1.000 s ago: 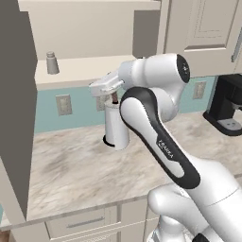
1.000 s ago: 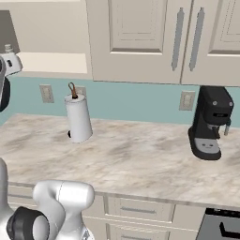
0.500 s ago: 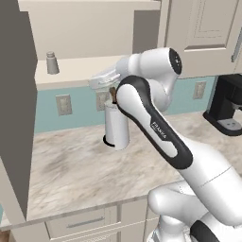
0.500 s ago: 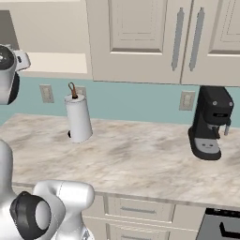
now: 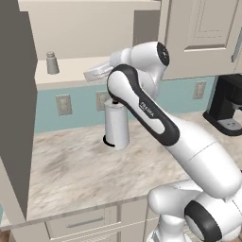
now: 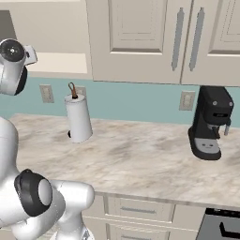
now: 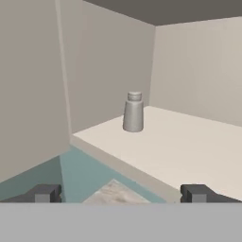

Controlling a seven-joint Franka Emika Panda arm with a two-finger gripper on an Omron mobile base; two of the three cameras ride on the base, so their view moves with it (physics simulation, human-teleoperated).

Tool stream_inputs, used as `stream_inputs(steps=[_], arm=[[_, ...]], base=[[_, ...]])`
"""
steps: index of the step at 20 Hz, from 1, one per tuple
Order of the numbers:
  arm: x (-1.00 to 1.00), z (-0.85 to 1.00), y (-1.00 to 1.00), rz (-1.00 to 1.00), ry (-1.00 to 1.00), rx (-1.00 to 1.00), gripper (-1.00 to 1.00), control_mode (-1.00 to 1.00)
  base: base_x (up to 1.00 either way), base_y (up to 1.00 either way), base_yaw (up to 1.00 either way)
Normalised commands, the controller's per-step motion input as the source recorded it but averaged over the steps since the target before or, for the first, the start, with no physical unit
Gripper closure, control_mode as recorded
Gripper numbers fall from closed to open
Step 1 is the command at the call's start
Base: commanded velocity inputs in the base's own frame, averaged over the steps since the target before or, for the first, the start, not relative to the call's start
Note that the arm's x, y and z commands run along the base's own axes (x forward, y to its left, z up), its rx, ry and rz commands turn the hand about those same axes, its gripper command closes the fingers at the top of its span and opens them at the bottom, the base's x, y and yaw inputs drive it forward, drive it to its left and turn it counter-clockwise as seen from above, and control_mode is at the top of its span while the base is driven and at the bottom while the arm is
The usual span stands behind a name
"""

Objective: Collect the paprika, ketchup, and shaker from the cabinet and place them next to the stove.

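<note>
Left base view from behind-left, facing counter and open cabinet, right base view from behind-right, sharing the paper towel roll, hand view close, looking onto the cabinet shelf

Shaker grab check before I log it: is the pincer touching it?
Apart. The hand view shows the shaker standing back on the shelf, well beyond the open pincer.

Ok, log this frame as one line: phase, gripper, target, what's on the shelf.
phase: approaching open cabinet | gripper: open, empty, short of the shelf edge | target: shaker, upright on shelf, untouched | counter: paper towel roll, coffee machine
</note>
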Motion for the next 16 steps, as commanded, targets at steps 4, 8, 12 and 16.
stream_inputs(steps=[4, 8, 12, 16], arm=[[0.50, 0.01, 0.18, 0.01, 0.01, -0.01, -1.00, -1.00], [0.46, 0.00, 0.22, 0.00, 0.01, -0.01, -1.00, -1.00], [0.44, 0.00, 0.19, 0.00, 0.04, 0.00, -1.00, -1.00], [0.41, 0.00, 0.36, 0.00, 0.05, 0.00, -1.00, -1.00]], base=[[0.00, 0.00, 0.00], [0.00, 0.00, 0.00], [0.00, 0.00, 0.00], [0.00, 0.00, 0.00]])
